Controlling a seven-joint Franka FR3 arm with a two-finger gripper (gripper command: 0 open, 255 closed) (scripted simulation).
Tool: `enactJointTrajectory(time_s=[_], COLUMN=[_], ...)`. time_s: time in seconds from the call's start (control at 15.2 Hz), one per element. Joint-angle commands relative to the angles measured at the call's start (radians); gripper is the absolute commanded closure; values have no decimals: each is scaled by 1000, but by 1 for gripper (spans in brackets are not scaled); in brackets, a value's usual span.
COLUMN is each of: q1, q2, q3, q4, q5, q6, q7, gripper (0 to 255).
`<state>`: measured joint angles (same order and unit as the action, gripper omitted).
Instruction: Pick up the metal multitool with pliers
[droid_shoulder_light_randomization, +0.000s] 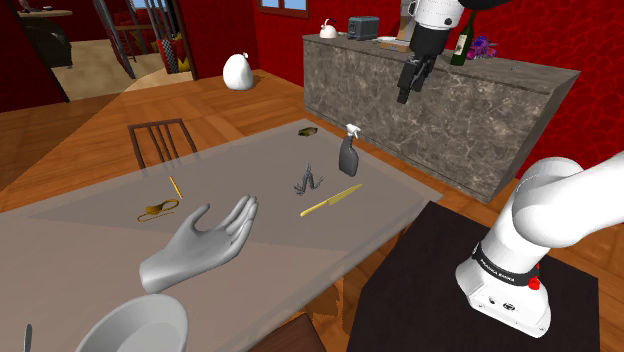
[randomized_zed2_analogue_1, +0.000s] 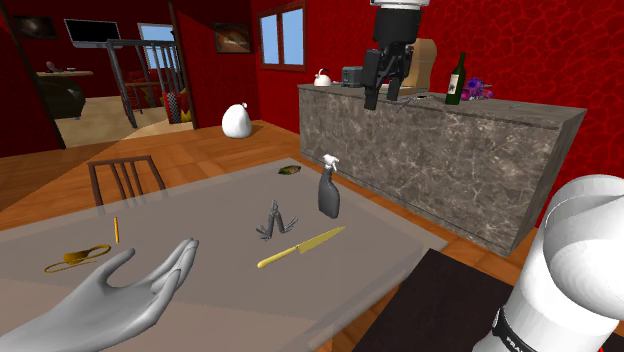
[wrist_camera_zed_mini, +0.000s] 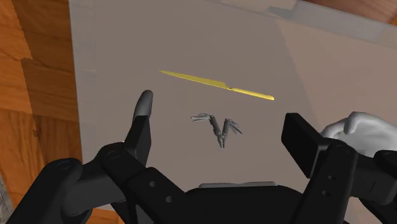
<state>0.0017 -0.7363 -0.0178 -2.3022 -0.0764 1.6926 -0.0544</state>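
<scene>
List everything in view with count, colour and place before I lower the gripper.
table: 1, grey, centre
multitool: 1, grey, mid-table, handles spread
knife: 1, yellow, on table beside multitool
spray bottle: 1, dark grey, upright on table near multitool
hand model: 1, grey, lying on table
thin stick: 1, yellow, on table near chair
loop-shaped item: 1, yellow, beside thin stick
bowl: 1, white, shoulder view's lower left
chair: 1, brown, at table's edge
counter: 1, grey stone, behind table
wine bottle: 1, dark green, on counter
sack: 1, white, on floor
gripper: 1, black, open, high above multitool
arm: 1, white, dark joints
</scene>
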Motion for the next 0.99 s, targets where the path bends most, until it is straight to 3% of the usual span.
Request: enactJointTrajectory(time_s=[0.0,0.92], q1=[0,109], q2=[0,472], q3=[0,-150], q4=[0,87], q5=[0,-4], q6=[0,329], q7=[0,-482], gripper=[0,0])
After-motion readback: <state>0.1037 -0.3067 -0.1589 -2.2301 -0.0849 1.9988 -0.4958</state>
